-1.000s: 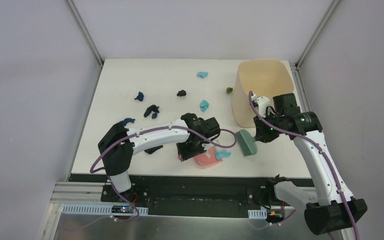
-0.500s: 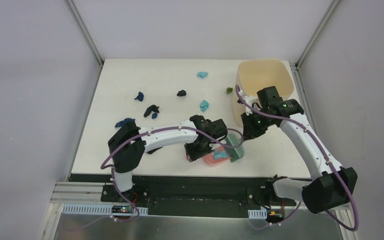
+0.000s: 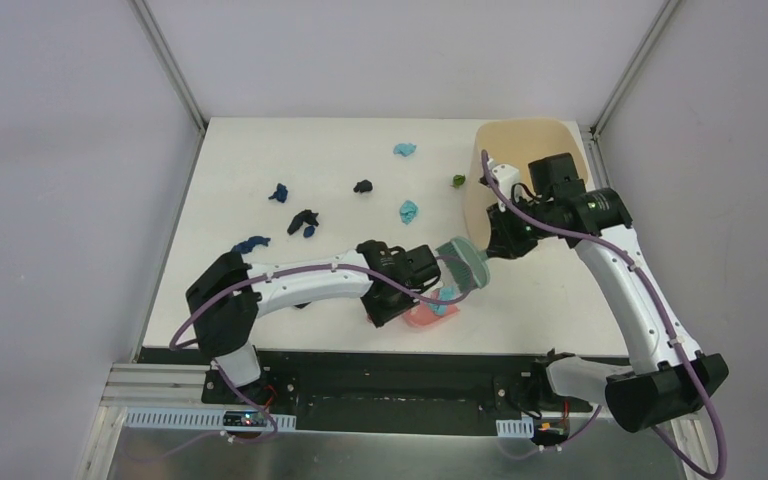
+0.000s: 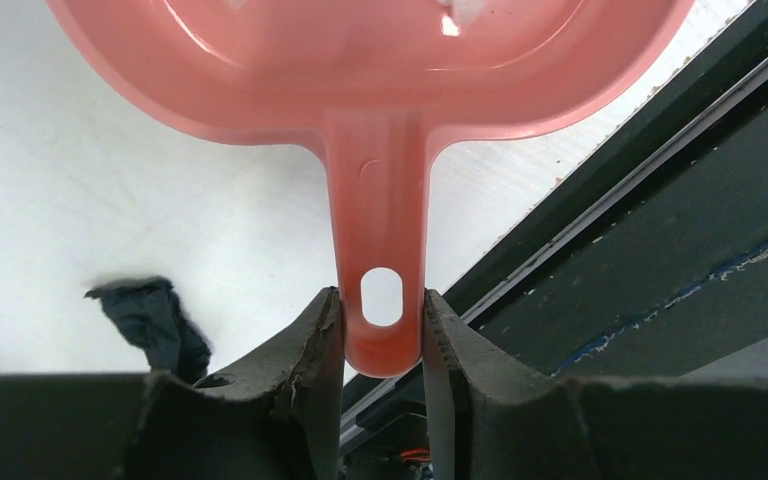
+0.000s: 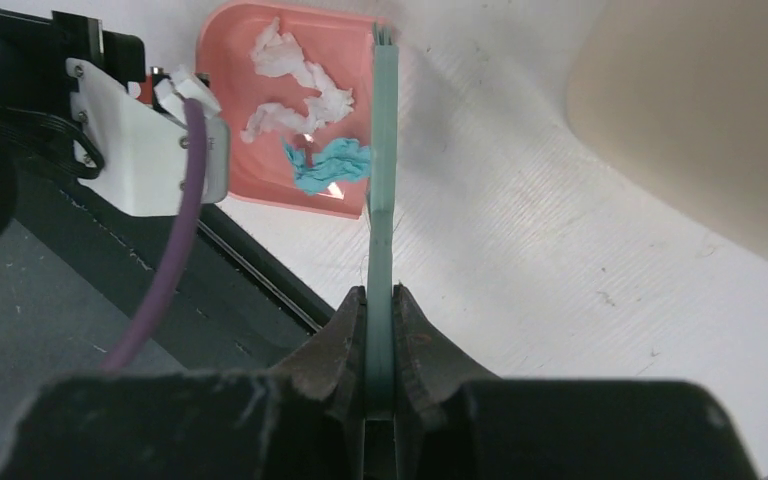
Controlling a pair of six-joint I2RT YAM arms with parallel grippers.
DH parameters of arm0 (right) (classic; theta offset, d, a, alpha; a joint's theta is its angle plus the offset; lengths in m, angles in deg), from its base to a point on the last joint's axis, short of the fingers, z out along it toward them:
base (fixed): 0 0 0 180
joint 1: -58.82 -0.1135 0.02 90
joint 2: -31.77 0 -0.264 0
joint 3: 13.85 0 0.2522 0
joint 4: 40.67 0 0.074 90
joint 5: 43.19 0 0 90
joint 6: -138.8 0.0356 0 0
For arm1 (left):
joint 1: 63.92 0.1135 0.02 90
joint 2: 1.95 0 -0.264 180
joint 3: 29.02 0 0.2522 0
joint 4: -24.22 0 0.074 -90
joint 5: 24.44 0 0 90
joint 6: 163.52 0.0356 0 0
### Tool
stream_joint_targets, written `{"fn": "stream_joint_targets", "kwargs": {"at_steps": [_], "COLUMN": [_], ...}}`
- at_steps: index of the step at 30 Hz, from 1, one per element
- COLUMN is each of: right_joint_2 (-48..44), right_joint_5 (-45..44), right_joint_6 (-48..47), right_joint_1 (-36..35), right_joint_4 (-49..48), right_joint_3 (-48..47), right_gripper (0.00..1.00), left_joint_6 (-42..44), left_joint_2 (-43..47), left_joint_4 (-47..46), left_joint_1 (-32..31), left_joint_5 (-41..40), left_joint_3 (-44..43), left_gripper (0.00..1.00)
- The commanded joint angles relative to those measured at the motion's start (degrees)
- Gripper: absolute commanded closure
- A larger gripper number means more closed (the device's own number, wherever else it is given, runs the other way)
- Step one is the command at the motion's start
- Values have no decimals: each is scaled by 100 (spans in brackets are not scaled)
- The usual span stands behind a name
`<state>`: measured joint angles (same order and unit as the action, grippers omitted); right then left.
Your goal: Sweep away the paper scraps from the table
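The left gripper (image 4: 380, 312) pinches the handle of the pink dustpan (image 4: 360, 70), fingers pressed against both its sides, close to the near edge of the table (image 3: 250, 150). The right gripper (image 5: 380, 305) is clamped on the thin handle of the teal brush (image 5: 384, 150), whose head is raised in the air, behind and right of the pan. Inside the pan lie a teal scrap (image 5: 328, 165) and white scraps (image 5: 295, 70) (three or so). Most of the other paper scraps (image 3: 409, 211) lie scattered over the far half of the table, left of the beige bin (image 3: 530, 140).
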<state>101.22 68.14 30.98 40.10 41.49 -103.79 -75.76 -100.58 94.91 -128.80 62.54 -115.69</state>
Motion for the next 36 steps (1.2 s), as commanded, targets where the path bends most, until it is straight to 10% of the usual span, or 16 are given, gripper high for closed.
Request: {"fn": "stream_joint_targets", "kwargs": {"at_steps": [1, 14, 36], "right_joint_2": [-75, 1873, 4710], "right_joint_5": [86, -261, -5935], "right_joint_6": [-182, -122, -2449], "right_joint_1": [-78, -631, -2522], "right_joint_4": [-377, -181, -3048], "right_joint_3": [-527, -3232, -4035], "right_gripper": [100, 100, 100], "left_joint_6": [-224, -885, -1498], "left_joint_2": [679, 1012, 1026], "left_joint_4": [-503, -398, -127], "left_joint_1": [-13, 2, 125], "left_joint_5": [-567, -812, -978], "left_joint_3": [117, 321, 486], "left_gripper": [100, 100, 100]}}
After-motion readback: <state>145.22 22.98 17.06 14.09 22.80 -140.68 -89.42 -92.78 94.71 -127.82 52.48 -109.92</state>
